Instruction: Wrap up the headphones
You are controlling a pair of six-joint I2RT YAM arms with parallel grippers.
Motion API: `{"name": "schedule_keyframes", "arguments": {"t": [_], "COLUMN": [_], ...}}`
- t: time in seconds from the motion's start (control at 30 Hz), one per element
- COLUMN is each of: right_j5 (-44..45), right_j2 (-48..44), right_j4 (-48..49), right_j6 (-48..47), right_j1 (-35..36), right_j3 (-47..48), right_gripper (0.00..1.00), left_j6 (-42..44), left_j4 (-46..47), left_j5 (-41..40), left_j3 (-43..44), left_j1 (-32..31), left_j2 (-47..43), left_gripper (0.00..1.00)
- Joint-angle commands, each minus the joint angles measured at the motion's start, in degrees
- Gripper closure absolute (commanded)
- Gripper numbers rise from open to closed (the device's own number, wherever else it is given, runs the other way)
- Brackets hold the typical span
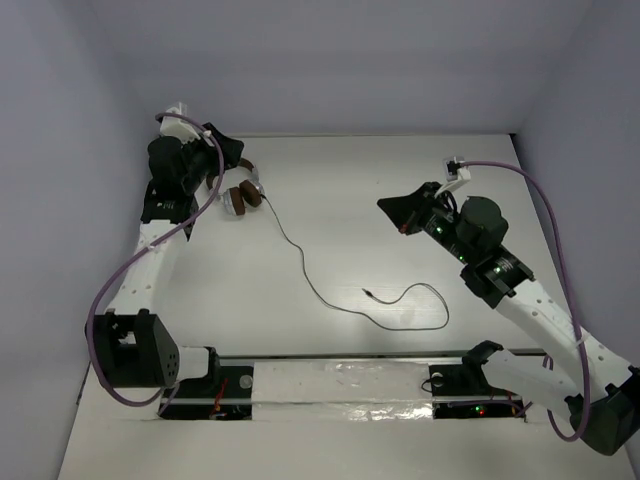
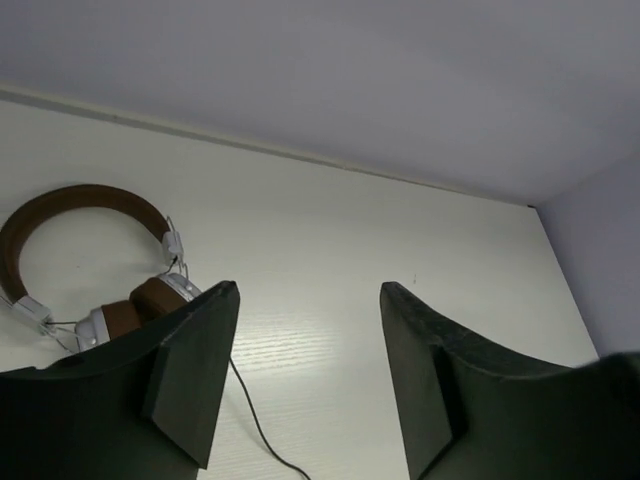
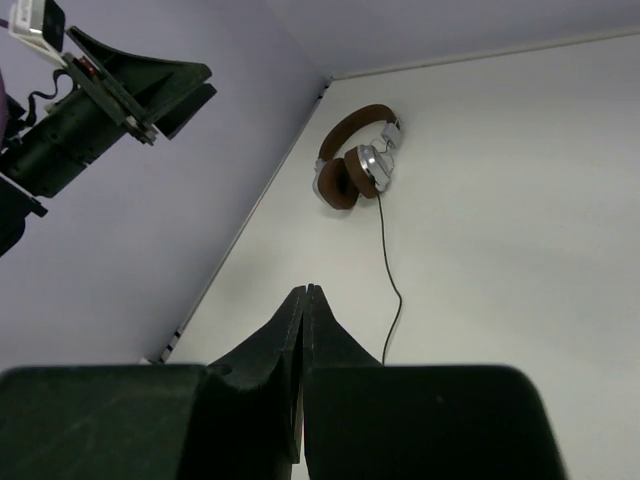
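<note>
The headphones (image 1: 242,193) lie flat in the far left corner of the white counter (image 1: 340,170), close to where the left wall meets the back wall (image 1: 330,60), leaving little room behind or to the left of them. The middle and right of the counter are open. The left hand (image 1: 230,155) hovers well above and behind the headband, fingers spread wide and gripping nothing. The right hand (image 1: 392,208) hangs over the right half, well apart from the headphones, its two fingers pressed together on nothing. The thin dark cord (image 1: 300,262) runs from the ear cups toward the centre, loops on the near right and ends at the jack plug (image 1: 368,293), in the open ground between the two arms. Thick purple cables (image 1: 108,300) hang beside each arm, clear of the cord. The overhead view alone shows the full cord and plug. The left wrist view shows the brown headband, both brown pads and the first stretch of cord beside its left finger. The right wrist view shows both cups side by side against the wall line, with the left arm raised above them.
</note>
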Motion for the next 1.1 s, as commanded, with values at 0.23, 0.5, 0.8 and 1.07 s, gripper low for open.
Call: {"name": "schedule_keyframes", "arguments": {"t": [0.23,0.5,0.8,1.07], "right_j5": [0.37,-0.51,-1.13,0.63], "right_j2": [-0.25,0.09,1.50,1.85], "right_j4": [2.58,2.58,3.19,2.93], "right_j6": [-1.46,-1.89,-2.42,-3.13], "right_j1": [0.99,1.52,2.05,2.58], "right_j3": [0.01,-0.25,0.01,-0.69], "right_gripper": [0.69,1.00,0.73,0.61], "left_j6": [8.27,19.42,21.19,23.91], "left_j4": [-7.05,-15.42,-28.68,-29.75], "left_j5": [-13.67,-25.23,-17.89,-18.27], "left_j3": [15.68,30.49,53.15,54.32], "left_j1": [0.18,1.76,4.75,5.28], "left_j2": [9.11,28.54,51.04,57.21], "left_gripper": [0.70,0.94,0.45,0.42]}}
